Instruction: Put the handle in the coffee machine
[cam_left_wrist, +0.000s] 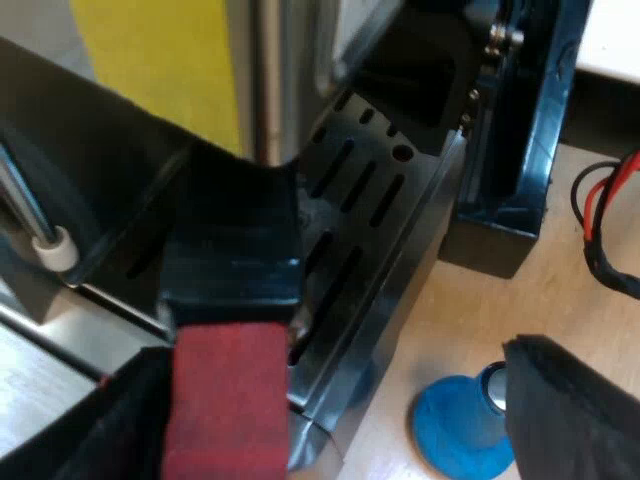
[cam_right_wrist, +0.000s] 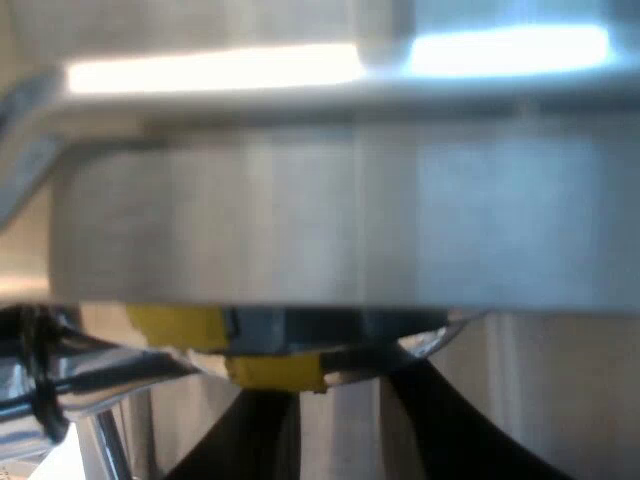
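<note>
- Left gripper (cam_left_wrist: 330, 390) jaws wide open. The holder's handle (cam_left_wrist: 235, 245) sits between them, its red end (cam_left_wrist: 228, 400) just beside one finger, and the other finger (cam_left_wrist: 570, 420) is well apart from it.
- We see the handle sticking out from the espresso machine (cam_left_wrist: 290, 70) front, over the machine's slotted drip tray (cam_left_wrist: 375, 185). We can't tell if it's locked in, since the metal part is hidden.
- Blue tamper (cam_left_wrist: 455, 435) stands on the table (cam_left_wrist: 470, 320), just beside the machine's tray.
- Right gripper (cam_right_wrist: 335, 400) jaws apart, holding nothing, close up against the machine's steel body (cam_right_wrist: 330, 220). One fingertip is at a yellow piece (cam_right_wrist: 275, 372) under it.
</note>
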